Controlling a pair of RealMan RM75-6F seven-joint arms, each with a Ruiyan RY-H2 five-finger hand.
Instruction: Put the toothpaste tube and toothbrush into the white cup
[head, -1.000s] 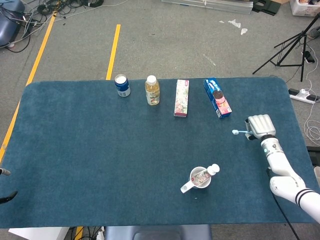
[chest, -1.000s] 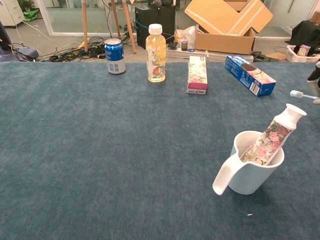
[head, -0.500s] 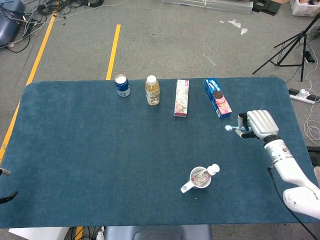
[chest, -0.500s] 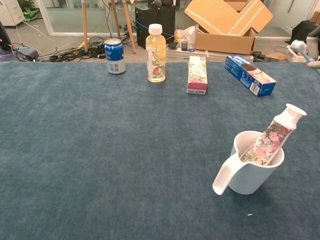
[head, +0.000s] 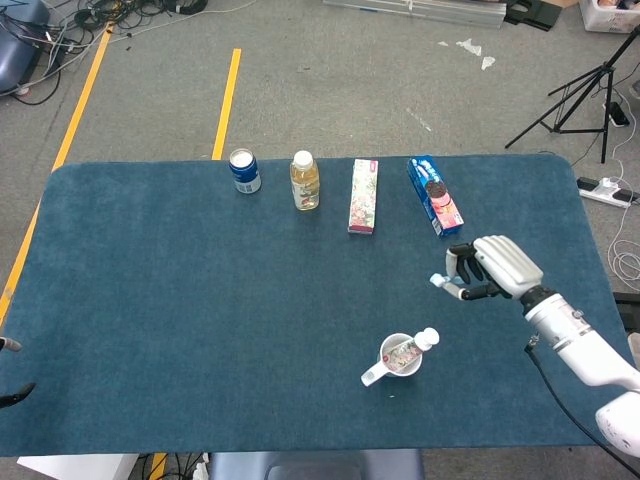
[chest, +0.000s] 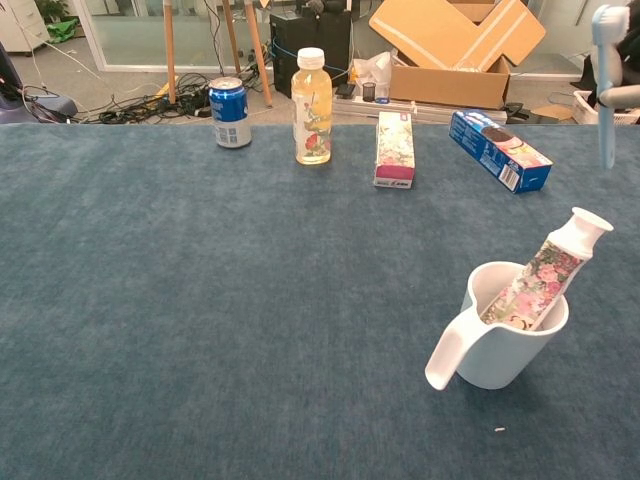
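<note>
The white cup stands on the blue table at the front right, handle pointing front-left. The floral toothpaste tube leans inside it, white cap up and to the right. My right hand hovers above the table behind and to the right of the cup, gripping the light-blue toothbrush. In the chest view the brush hangs nearly upright at the top right edge, head up. My left hand is out of the chest view; its fingertips show at the left edge of the head view.
Along the far side stand a blue can, a yellow drink bottle, a floral carton and a blue biscuit box. Cardboard boxes and cables lie on the floor beyond the table.
My right hand has lifted the toothbrush off the table's right side and carried it left and nearer, toward the cup; the brush turned from level to nearly upright.
</note>
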